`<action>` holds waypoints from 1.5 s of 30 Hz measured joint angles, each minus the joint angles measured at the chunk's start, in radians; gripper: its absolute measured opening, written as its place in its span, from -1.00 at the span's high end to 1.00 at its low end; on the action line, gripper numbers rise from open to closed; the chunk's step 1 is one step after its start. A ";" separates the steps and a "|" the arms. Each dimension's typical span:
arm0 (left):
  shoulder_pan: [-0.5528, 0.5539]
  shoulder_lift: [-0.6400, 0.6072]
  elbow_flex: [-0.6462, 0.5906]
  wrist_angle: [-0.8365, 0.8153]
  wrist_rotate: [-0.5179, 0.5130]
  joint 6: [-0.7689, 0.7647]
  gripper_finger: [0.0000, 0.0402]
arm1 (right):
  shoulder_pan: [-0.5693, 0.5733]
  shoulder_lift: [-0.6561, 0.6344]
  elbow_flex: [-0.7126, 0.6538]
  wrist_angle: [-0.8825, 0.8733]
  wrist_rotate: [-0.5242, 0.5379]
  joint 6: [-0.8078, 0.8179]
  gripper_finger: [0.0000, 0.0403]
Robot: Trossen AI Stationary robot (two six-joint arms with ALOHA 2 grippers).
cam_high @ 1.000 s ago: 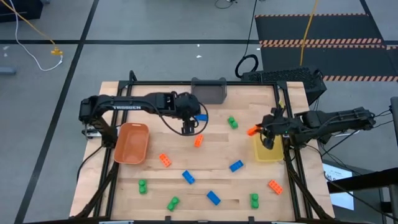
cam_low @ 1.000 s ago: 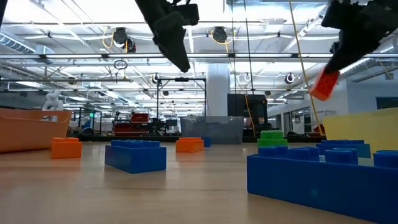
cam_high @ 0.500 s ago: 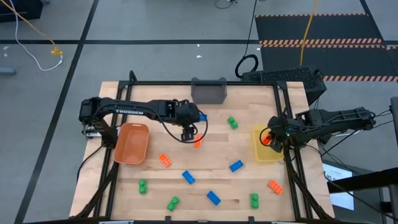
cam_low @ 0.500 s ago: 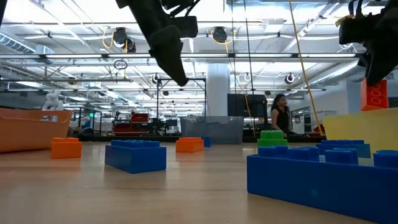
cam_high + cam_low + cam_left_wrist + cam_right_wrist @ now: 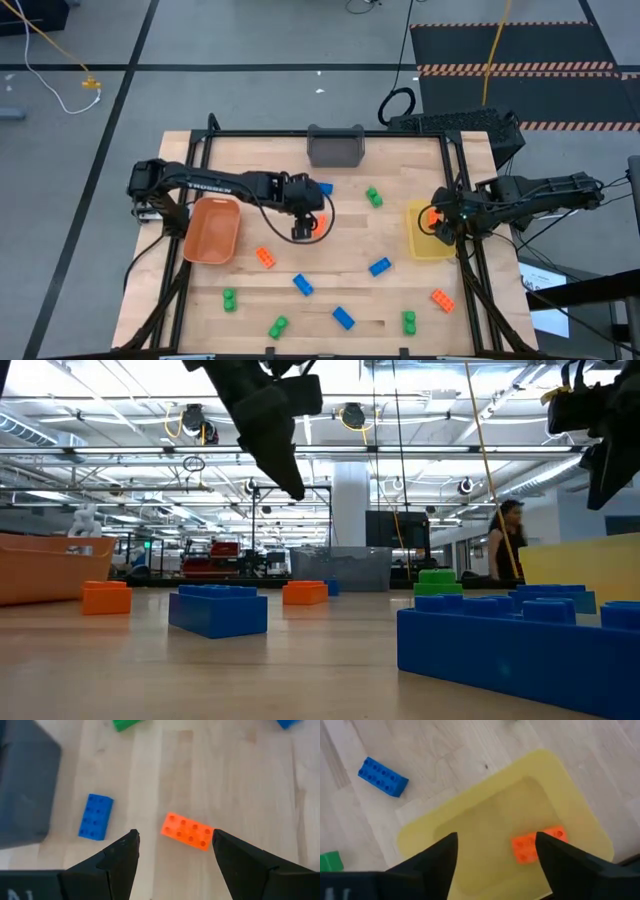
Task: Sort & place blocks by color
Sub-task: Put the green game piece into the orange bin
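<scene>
1. Pale wooden planks form the table top [image 5: 330, 270], and it stands on a grey floor with dark tape lines.
2. Left gripper [image 5: 172, 851] has its two dark fingers spread apart, holding nothing, and it hangs over a small orange studded plastic brick [image 5: 187, 831] that lies flat on the wood just ahead of the gap between the fingers.
3. Near this brick lies a small blue studded brick [image 5: 95, 816], beside the dark grey plastic bin [image 5: 335, 146] at the far edge of the table.
4. Right gripper [image 5: 495, 852] also has its fingers spread and empty, and it hangs above the shallow yellow plastic bin [image 5: 470, 810].
5. Another orange studded brick [image 5: 539, 844] lies inside the yellow bin, close to one corner.
6. Outside the yellow bin, a blue brick [image 5: 383, 776] rests on the wood.
7. An orange plastic bin [image 5: 211, 228] sits by the left arm.
8. More orange, blue and green bricks are scattered over the near half of the table, well apart from each other.
</scene>
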State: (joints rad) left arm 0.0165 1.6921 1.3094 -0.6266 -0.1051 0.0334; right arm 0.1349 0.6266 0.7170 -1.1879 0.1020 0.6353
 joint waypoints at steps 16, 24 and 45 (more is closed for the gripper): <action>-0.037 0.082 -0.001 0.070 -0.058 -0.060 -0.24 | 0.000 0.014 -0.062 0.539 -0.001 -0.142 -0.32; -0.022 0.160 0.000 0.109 -0.250 -0.036 -0.24 | -0.026 0.152 -0.144 0.785 0.227 -0.281 -0.32; 0.230 0.170 0.007 0.138 -0.146 0.045 -0.24 | -0.310 0.615 -0.143 1.042 0.304 -0.267 -0.32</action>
State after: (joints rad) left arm 0.2463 1.8618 1.3163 -0.4887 -0.2508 0.0787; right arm -0.1748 1.2421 0.5739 -0.1461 0.4060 0.3684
